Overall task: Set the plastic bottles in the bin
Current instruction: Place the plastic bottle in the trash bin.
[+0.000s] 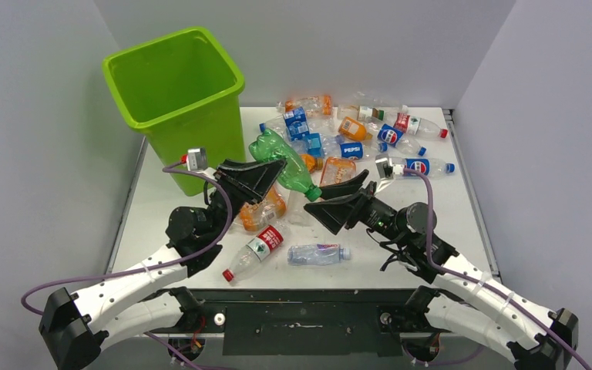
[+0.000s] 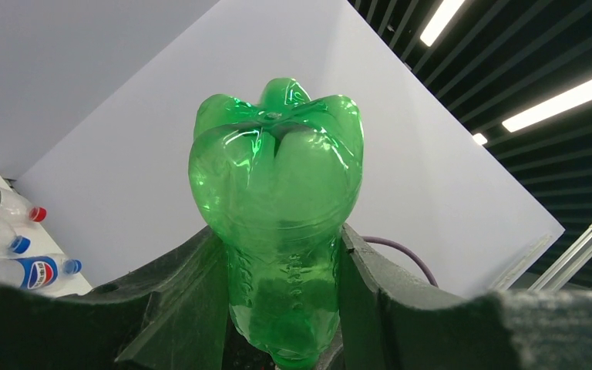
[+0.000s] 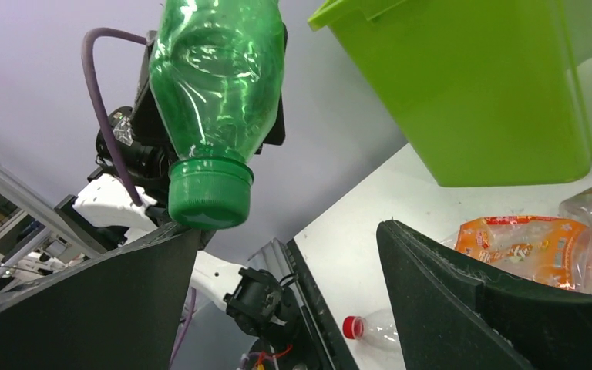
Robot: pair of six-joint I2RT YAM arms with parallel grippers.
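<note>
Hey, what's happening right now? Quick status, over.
Left jaws clamped on green bottle, held aloft. Right jaws open, empty, near its cap. Bin back left; nothing seen in between.

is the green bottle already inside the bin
No, the left tool holds the green bottle clamped in the air above the table, outside the bin.

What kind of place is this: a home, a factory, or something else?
Probably a robotics lab booth: grey panels enclose a white table, the left arm and right arm are bolted at its edge, and strip lights cross a dark slatted ceiling.
</note>
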